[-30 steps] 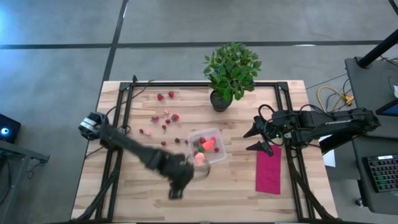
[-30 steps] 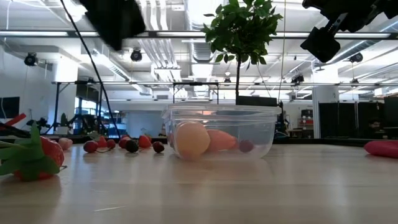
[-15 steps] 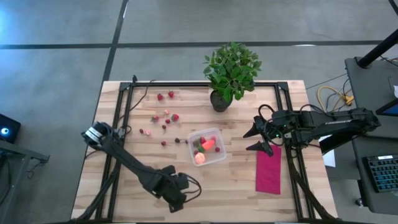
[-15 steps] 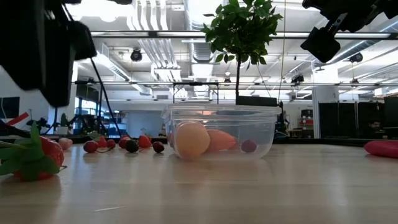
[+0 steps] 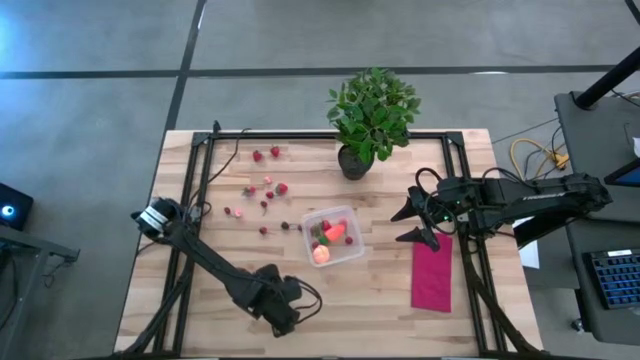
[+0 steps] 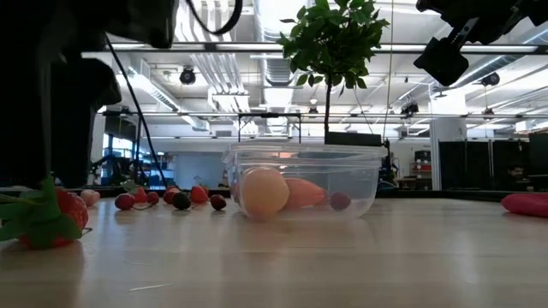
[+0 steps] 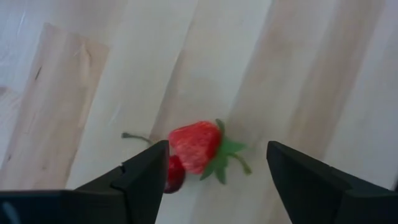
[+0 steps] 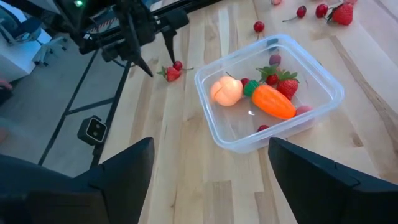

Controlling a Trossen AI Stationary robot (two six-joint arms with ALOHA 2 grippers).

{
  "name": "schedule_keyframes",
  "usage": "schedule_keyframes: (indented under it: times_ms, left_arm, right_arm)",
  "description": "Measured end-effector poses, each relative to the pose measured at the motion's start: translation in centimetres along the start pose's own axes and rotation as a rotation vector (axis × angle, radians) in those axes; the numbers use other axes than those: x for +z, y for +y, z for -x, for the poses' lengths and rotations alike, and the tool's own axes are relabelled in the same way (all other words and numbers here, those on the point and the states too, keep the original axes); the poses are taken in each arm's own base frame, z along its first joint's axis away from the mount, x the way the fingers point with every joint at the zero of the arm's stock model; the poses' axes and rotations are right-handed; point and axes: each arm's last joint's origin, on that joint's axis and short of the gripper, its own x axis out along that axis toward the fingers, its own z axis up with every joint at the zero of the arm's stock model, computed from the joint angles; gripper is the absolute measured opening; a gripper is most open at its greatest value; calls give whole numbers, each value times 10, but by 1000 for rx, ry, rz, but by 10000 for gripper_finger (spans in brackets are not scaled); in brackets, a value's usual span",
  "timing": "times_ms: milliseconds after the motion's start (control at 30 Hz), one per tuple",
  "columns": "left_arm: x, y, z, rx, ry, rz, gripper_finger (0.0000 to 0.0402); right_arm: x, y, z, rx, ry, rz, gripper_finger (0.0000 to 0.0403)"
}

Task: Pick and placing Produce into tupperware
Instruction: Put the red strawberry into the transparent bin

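While the left gripper (image 7: 214, 180) hangs low over the pale wooden table (image 5: 390, 300) at about 7 o'clock from the small clear plastic tupperware (image 5: 352, 253), its two dark fingers (image 7: 146, 174) stand apart, holding nothing. Between them, on the boards, lies a red strawberry with a green leafy top (image 7: 196, 146), and a small dark red berry (image 7: 175, 175) touches it on one side, partly hidden behind one finger. In the right wrist view this same strawberry sits just under the left gripper's tips, near the container but apart from it.

Inside the tupperware lie a round peach-orange fruit (image 8: 226, 91), an orange carrot with a green end (image 8: 271, 100) and a strawberry, with several small round red berries. More tiny red strawberries (image 5: 268, 186) lie scattered on the table at roughly 10 to 11 o'clock from the container.

At about 3 o'clock from the tupperware the right gripper (image 5: 412, 225) waits above the table with its fingers spread wide and empty, near the upper end of a red rectangular cloth (image 5: 432, 275). A leafy green potted plant (image 5: 372, 115) stands at 12 o'clock from the container.
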Motion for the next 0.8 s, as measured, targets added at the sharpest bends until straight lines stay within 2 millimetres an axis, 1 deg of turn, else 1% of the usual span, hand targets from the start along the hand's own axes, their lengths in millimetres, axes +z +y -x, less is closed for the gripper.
schedule_keyframes:
  times_ms: [100, 267, 600, 800]
  left_arm:
    - [-3, 3, -6, 4, 3, -1, 258]
    - [-2, 3, -7, -2, -19, -19, 258]
    - [-10, 14, -20, 48, -7, -30, 258]
    - [-8, 15, -20, 56, -32, -24, 256]
  right_arm:
    - [0, 0, 0, 0, 0, 0, 310]
    - [0, 0, 0, 0, 0, 0, 313]
    - [0, 0, 0, 0, 0, 0, 308]
    - [0, 0, 0, 0, 0, 0, 313]
